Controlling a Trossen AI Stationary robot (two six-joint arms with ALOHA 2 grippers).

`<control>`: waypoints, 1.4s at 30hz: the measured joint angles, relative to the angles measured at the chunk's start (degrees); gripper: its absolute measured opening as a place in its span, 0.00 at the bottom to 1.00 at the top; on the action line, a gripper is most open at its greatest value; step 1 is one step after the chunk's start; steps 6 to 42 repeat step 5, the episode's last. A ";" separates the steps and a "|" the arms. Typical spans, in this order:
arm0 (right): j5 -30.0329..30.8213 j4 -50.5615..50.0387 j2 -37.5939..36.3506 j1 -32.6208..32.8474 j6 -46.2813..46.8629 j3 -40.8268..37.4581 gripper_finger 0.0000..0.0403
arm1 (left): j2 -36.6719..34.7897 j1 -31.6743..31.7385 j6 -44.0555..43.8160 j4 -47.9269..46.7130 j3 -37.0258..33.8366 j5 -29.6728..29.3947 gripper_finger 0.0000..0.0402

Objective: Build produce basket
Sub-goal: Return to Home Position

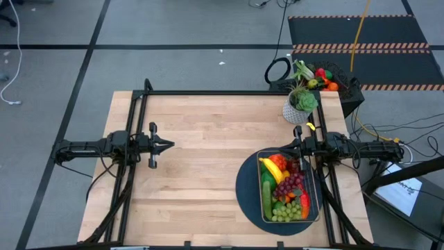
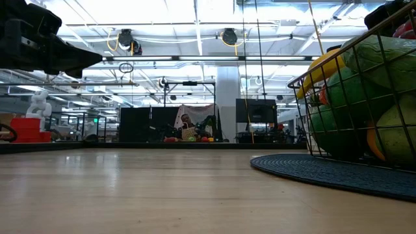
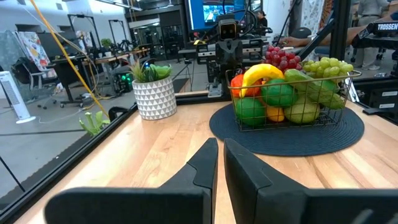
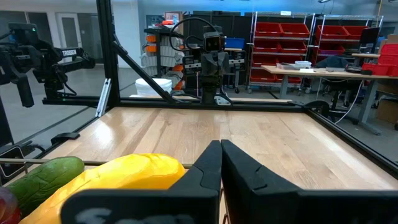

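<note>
wire basket on a dark round mat at the table's right side, filled with produce, banana, cucumber, red grapes, green grapes, left gripper pressed closed over the left side, well apart, right gripper closed too, above the basket's end nearest the potted plant

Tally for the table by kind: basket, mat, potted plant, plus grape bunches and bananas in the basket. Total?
Wire basket: 1
Round mat: 1
Potted plant: 1
Grape bunches: 2 (green grapes, red grapes)
Banana: 1
Total: 6
The rest of the produce is piled too tightly to count.
</note>
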 joint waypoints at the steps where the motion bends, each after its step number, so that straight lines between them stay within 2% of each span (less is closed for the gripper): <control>1: 0.00 0.01 0.00 -0.01 -0.01 0.00 0.00 | 0.00 0.00 0.00 0.00 0.00 0.00 0.08; 42: 0.00 0.01 0.00 0.00 0.00 -0.01 0.00 | 0.00 0.00 0.00 0.00 0.00 0.00 0.08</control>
